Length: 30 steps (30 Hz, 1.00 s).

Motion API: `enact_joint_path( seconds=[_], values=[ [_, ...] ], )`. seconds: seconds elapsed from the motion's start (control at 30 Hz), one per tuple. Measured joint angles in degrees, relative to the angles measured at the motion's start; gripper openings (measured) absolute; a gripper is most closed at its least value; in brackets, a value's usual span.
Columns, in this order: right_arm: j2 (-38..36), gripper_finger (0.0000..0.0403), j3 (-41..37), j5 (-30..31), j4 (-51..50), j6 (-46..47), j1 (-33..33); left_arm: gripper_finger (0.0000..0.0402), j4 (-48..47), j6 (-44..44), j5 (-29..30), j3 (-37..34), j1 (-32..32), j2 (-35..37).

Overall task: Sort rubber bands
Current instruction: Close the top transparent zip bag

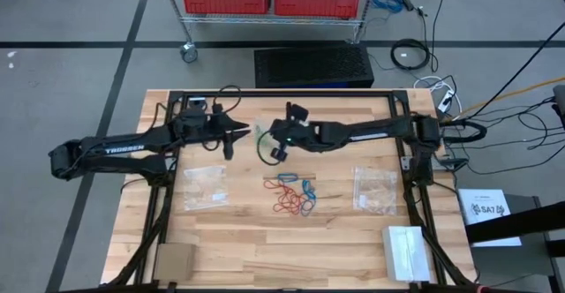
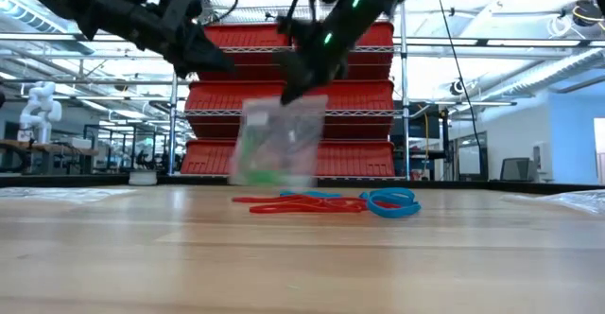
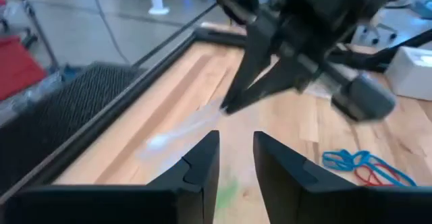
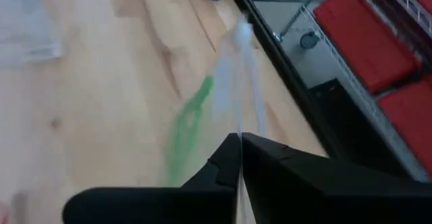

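My right gripper (image 1: 275, 145) is over the table's far middle, shut on a clear zip bag (image 2: 279, 142) with green rubber bands (image 4: 189, 124) inside. The bag hangs below it in the low view. My left gripper (image 1: 240, 135) hovers just left of the bag, open, with its fingers (image 3: 206, 162) pointing at the bag (image 3: 182, 129) and touching nothing. Loose red/orange and blue rubber bands (image 1: 292, 192) lie in a small heap on the table's middle, also visible in the low view (image 2: 326, 201). My right gripper pinches the clear bag's upper edge (image 4: 238, 126) between its two fingers, coming from above and slanting down. The bag hangs below the fingers with the green bands in its lower part (image 2: 260, 172). I cannot tell whether its bottom edge touches the table.
A clear bag (image 1: 205, 187) lies flat left of the heap, and another (image 1: 375, 190) lies to its right. A brown card (image 1: 174, 260) and a white box (image 1: 406, 251) sit near the near edge. A black frame (image 1: 265, 93) runs along the table's edges.
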<state>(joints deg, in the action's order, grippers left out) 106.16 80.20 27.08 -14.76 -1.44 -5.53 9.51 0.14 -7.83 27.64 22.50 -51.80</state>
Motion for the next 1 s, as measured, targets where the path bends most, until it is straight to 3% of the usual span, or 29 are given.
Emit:
enact_joint_path(
  seconds=[0.27,0.73,1.0],
  values=[
    [-9.58,0.0001,-0.02,3.31,-9.2,-3.66,6.3,0.0093,0.45,2.28,-2.89,0.0,-0.88,-0.14],
    [-10.86,0.0,-0.02,5.49,-9.05,-4.43,13.2,0.0172,11.97,5.31,-3.63,0.0,-8.25,-7.59],
    [-10.86,0.0,-0.02,7.45,-8.95,-5.47,13.83,0.0144,14.49,5.12,-3.26,0.0,-8.39,-9.17]
  ],
)
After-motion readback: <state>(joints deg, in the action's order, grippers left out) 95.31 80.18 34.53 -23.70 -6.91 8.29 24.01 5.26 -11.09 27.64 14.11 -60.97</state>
